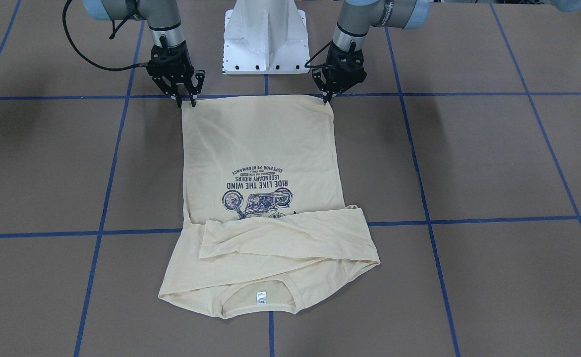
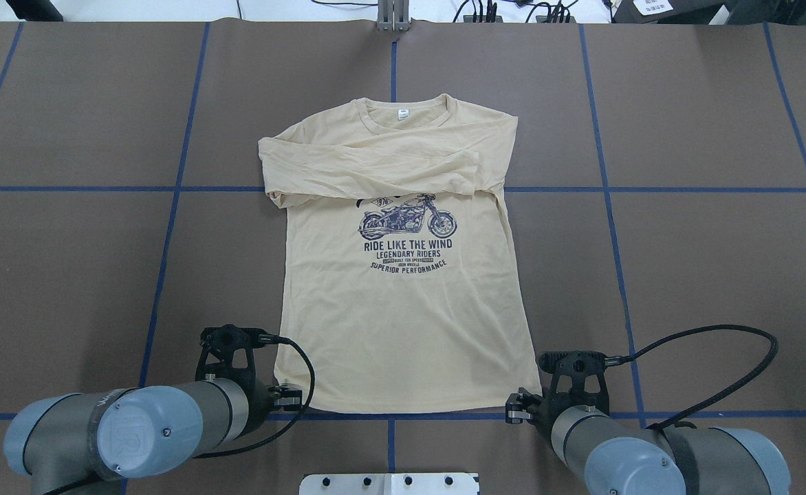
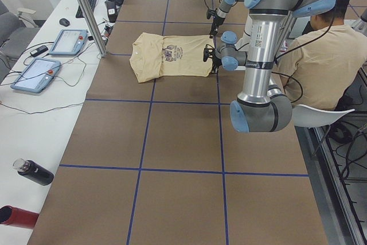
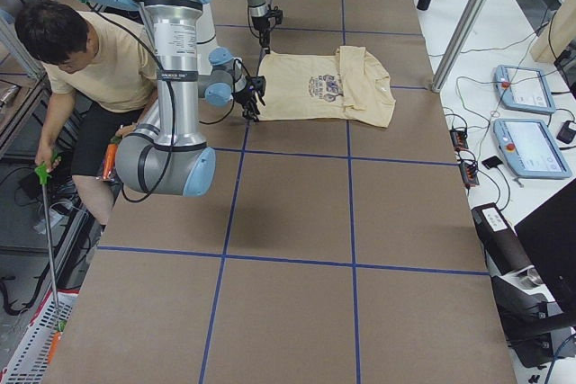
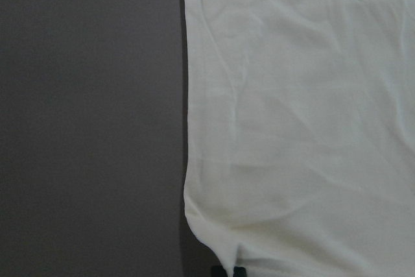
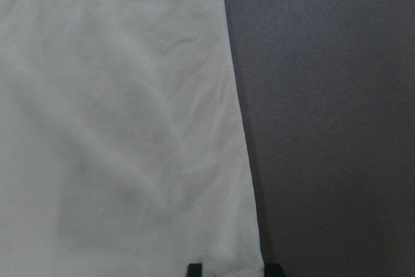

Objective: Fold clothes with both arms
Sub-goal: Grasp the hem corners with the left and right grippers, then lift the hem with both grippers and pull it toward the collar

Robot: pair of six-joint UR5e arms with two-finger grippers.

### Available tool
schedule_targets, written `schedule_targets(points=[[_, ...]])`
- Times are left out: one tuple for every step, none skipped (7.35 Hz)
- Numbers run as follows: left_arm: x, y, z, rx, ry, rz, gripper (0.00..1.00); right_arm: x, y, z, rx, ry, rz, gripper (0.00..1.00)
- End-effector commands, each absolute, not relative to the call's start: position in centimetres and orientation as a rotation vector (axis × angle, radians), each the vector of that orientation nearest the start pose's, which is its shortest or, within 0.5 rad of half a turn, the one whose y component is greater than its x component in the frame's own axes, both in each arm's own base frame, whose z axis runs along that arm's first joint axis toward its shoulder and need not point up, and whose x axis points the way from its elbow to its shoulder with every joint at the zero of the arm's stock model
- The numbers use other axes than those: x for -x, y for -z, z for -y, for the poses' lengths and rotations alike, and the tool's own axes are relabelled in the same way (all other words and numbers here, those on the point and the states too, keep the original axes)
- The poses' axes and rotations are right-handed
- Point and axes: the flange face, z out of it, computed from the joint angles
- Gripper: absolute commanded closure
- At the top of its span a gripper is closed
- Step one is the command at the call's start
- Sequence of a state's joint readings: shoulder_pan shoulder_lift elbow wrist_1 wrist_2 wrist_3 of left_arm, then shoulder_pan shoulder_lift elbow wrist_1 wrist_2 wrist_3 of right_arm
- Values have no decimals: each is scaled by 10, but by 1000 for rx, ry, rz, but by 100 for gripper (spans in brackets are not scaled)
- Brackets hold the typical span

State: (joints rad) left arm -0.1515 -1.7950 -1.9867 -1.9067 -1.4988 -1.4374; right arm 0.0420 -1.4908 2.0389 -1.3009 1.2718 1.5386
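So the left fingers look pinched shut on the near-left hem corner of the shirt. It lies flat mid-worktop with its sleeves crossed over the chest. Its long axis runs straight away from the robot: collar far, hem right at both arms, one corner each. The right fingers are apart, straddling the near-right corner, not clamped yet I reckon.

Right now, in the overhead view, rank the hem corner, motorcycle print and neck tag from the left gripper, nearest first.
1. hem corner, at the left gripper.
2. motorcycle print, mid-chest.
3. neck tag, at the far collar.
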Motion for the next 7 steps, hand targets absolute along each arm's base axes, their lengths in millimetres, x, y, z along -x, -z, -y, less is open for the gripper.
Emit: schedule_targets(points=[[-520, -316, 222, -204, 52, -956, 100, 499, -367, 184, -313, -133, 814, 100], [-520, -316, 222, -204, 52, -956, 100, 500, -363, 185, -314, -135, 820, 100], [-520, -315, 222, -205, 51, -957, 100, 499, -362, 187, -314, -140, 824, 100], [-519, -314, 222, -205, 51, -960, 100, 494, -353, 191, -317, -150, 841, 100], [-513, -305, 224, -212, 48, -977, 100, 483, -336, 194, -314, -159, 872, 100], [-488, -279, 225, -217, 39, -1001, 100, 468, -317, 198, -310, -164, 911, 100], [-456, -243, 216, -195, -27, -1003, 100, 439, -299, 221, -271, -186, 947, 100]])
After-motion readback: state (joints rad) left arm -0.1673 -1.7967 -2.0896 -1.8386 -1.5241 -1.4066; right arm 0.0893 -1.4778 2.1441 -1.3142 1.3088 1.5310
